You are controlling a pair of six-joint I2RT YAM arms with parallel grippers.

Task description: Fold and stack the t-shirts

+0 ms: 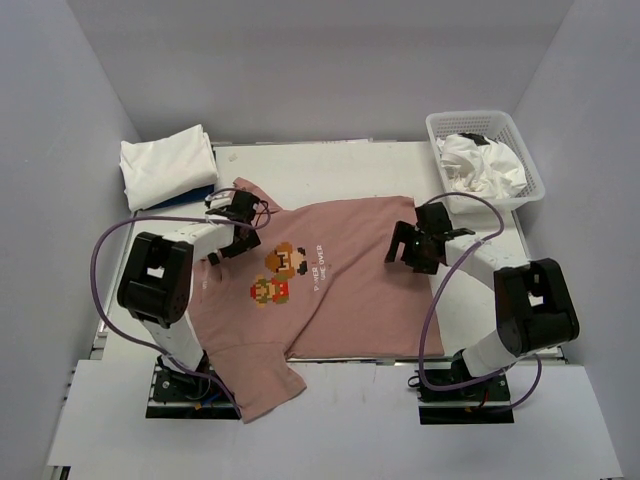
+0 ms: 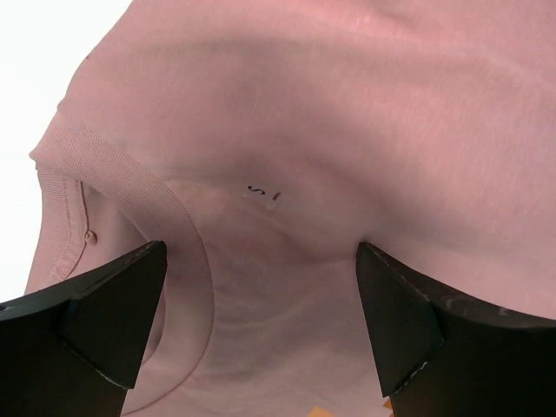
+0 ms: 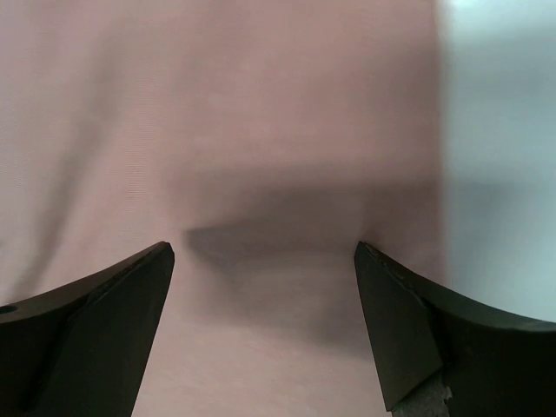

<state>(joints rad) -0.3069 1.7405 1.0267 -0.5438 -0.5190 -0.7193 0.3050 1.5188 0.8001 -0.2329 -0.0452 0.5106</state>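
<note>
A pink tee [image 1: 340, 290] lies spread flat, print up, on a white table [image 1: 350, 155]. Its long axis runs across the table. The ribbed collar [image 2: 165, 217] is under the left end effector [image 2: 261, 252] and the hem [image 3: 430, 130] is under the right end effector [image 3: 263, 248], so each arm is nearest its own end. Both end effectors hang just above the soft, faintly rippled cotton, with black wedge fingers spread wide and holding nothing. One sleeve [image 1: 262, 385] spills past the near table edge. A folded white tee [image 1: 165, 165] sits at the back left. A white mesh basket [image 1: 445, 122] at the back right holds a crumpled tee [image 1: 485, 165]. Folding looks not yet begun.
</note>
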